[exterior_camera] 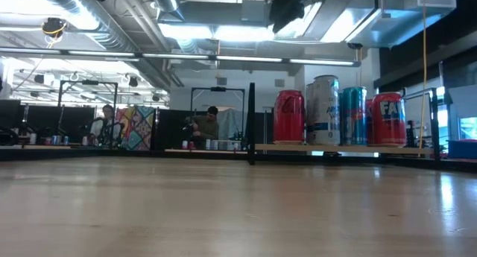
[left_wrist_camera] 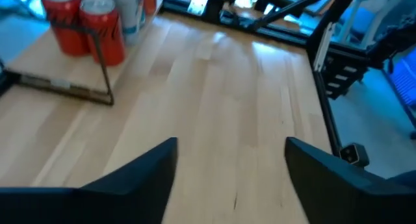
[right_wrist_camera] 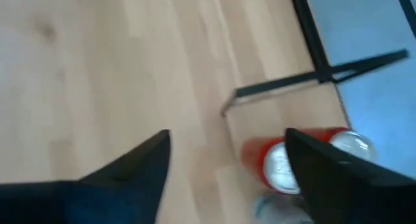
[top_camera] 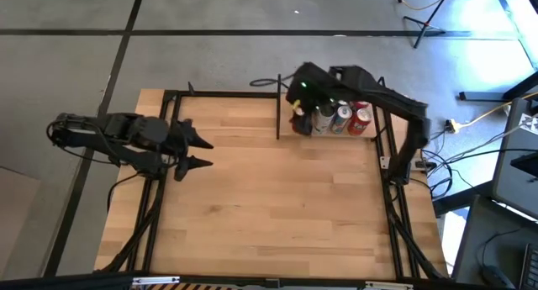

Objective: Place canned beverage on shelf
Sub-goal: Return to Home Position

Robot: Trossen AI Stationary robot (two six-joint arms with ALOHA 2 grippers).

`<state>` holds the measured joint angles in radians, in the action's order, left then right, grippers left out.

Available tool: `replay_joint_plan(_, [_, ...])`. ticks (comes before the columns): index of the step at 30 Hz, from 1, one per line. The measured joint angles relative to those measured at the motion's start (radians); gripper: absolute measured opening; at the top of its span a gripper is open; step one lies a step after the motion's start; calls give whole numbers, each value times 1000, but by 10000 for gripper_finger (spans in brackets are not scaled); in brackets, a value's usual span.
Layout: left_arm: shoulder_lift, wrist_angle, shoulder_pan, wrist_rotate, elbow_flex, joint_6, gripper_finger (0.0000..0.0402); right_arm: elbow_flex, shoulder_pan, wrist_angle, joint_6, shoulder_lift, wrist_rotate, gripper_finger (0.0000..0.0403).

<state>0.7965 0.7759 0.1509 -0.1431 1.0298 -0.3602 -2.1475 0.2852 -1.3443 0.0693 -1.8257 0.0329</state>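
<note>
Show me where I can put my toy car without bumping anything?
The middle and front of the table are bare, from the left gripper across to the right edge. The far right corner is crowded: cans stand packed together on the shelf, and the right gripper hangs over them.

This is an open-plan robotics lab. Bare ducts (exterior_camera: 82,26) and strip lights (exterior_camera: 246,32) run under the ceiling, and a person (exterior_camera: 211,127) sits among desks (exterior_camera: 52,145) beyond the table (top_camera: 269,206). Cables (top_camera: 487,113) and a stand (top_camera: 424,25) sit on the grey, tape-lined floor (top_camera: 210,59).
</note>
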Motion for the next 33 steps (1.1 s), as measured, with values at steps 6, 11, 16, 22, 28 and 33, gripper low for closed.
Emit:
replay_joint_plan(6, [15,-47,-2,13,0,102,146,320,-64,244,-96,225,42,121])
replay_joint_plan(11, [-2,-131,0,24,-46,105,38,667,-91,531,-235,474,66,13])
replay_joint_plan(16, [-23,-221,19,0,-81,86,10,932,-91,786,-323,734,73,34])
replay_joint_plan(22, [-16,-225,25,-2,-81,56,25,1210,-90,906,-337,1033,67,50])
replay_joint_plan(28, [-10,-257,24,-48,-81,76,21,1430,-89,919,-386,1303,-66,51])
replay_joint_plan(33, [-6,-344,24,-76,-157,151,21,1509,-89,938,-424,1453,-28,51])
